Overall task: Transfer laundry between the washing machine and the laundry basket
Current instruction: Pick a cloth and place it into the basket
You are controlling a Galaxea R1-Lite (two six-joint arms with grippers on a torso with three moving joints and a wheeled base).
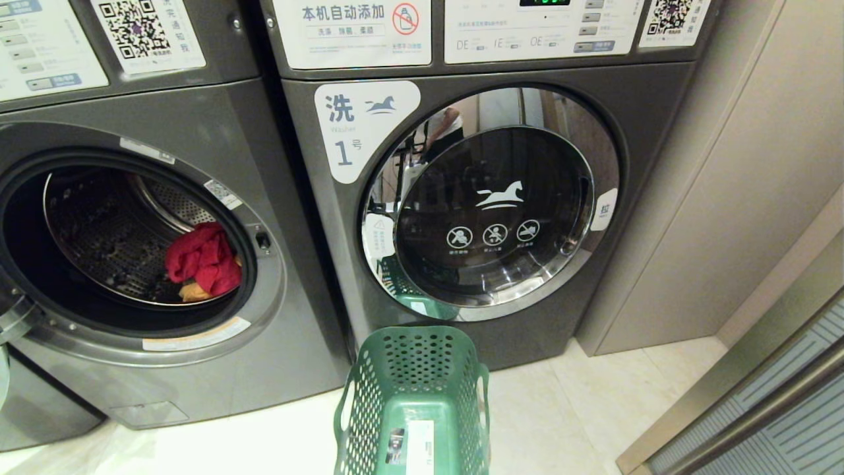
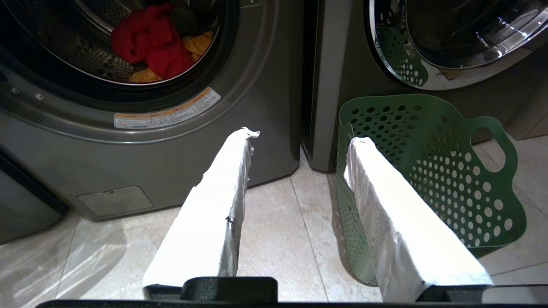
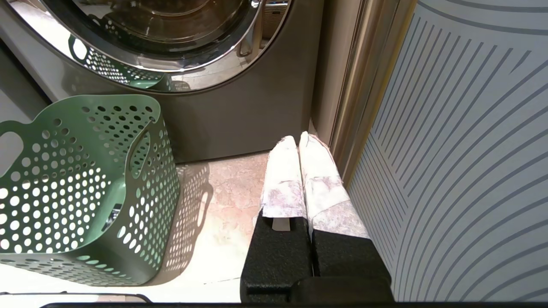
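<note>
Status: as neither arm shows in the head view, both read as parked low in front of the machines; no garment is held.
Washing machine (image 1: 132, 251): door open, drum exposed; it stands to the left of the closed machine labelled 1 (image 1: 488, 211).
Laundry: red cloth (image 1: 203, 258) bunched at the drum's lower front edge; orange-yellow piece (image 1: 192, 292) under and beside it, touching.
Laundry basket (image 1: 412, 396): green, perforated, upright on the floor tiles (image 1: 580, 409) before the closed machine; no garment seen in it, white sticker on its floor.
Left claw (image 2: 299, 141): fingers spread about half-way, empty; the drum opening lies ahead and up to its left, the basket just beside its right finger.
Right claw (image 3: 297, 143): fingers pressed together, empty; beside the ribbed wall panel (image 3: 462, 149), basket to its left.
Key relation: the left claw is judged nearer the laundry; the reach runs forward, upward and leftward into the drum.
</note>
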